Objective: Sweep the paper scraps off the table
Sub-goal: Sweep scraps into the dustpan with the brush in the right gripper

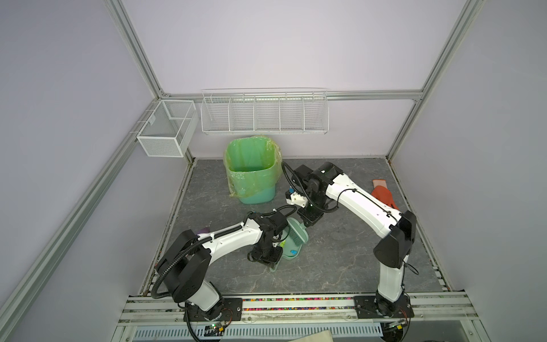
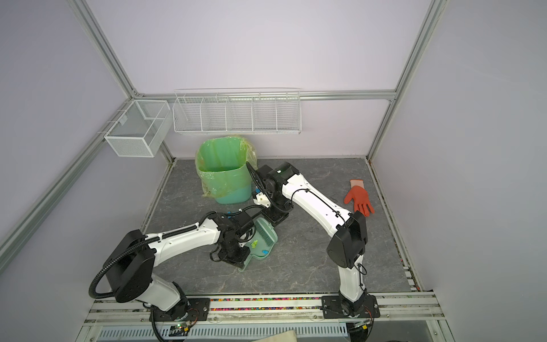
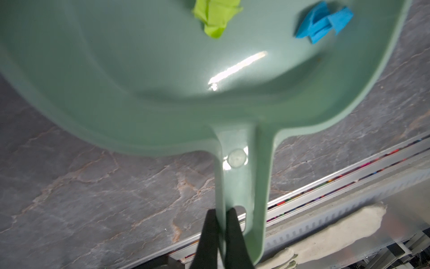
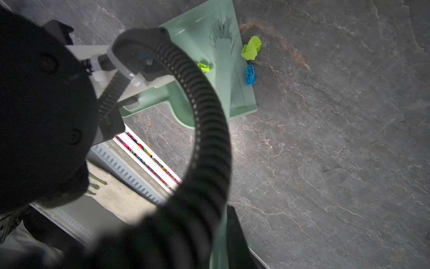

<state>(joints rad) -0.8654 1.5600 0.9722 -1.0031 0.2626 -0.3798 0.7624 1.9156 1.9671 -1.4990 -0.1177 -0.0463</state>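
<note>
My left gripper (image 3: 220, 229) clamps the dustpan (image 3: 139, 97) handle at bottom centre; paper scraps (image 3: 216, 18) (lime, blue) lie inside at top. My right gripper (image 4: 222, 244) grips the brush (image 4: 223, 76).

I'm seeing the dustpan (image 1: 287, 256) sitting centre-frame on the table (image 1: 340, 266) in both top views, brush (image 1: 296, 234) resting in it, paper scraps (image 3: 216, 16) lying inside. Bin (image 1: 251, 168) standing behind, upper centre. Glove (image 1: 384, 195) lying far right.

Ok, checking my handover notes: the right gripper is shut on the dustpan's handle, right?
No, the left gripper is shut on the handle of the dustpan; the left wrist view shows it. The right gripper holds the brush.
</note>
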